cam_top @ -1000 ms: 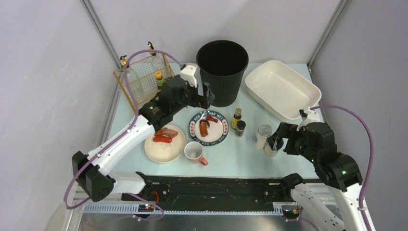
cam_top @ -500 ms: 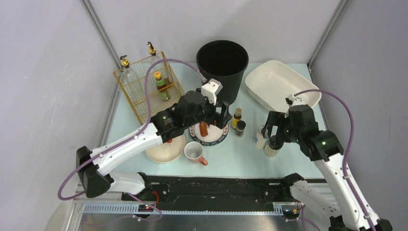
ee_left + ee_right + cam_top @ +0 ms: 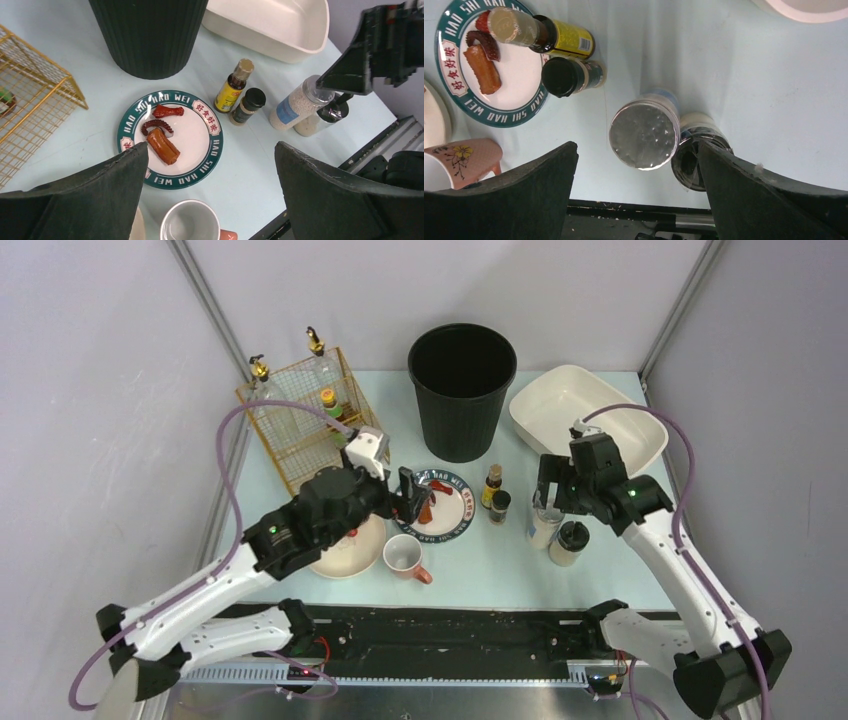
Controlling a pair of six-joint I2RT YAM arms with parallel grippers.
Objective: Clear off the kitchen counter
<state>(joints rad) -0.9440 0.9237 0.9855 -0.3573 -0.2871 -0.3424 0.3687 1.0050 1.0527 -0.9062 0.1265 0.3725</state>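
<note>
Well, I saw both grippers with their jaws wide apart, holding nothing. My left gripper (image 3: 413, 498) hung over the green-rimmed plate (image 3: 218, 142), which carried some brown and red food. My right gripper (image 3: 636, 146) stood above the silver-lidded jar (image 3: 644, 132), one finger on each side; it seemed not to touch it. The kitchen counter (image 3: 470, 565) lay under everything, pale and crowded.

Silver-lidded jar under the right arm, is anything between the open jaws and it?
Nothing visible. The right gripper hangs open directly above the silver-lidded jar. The black-lidded jar stands close beside it, near one jaw's path.
</note>
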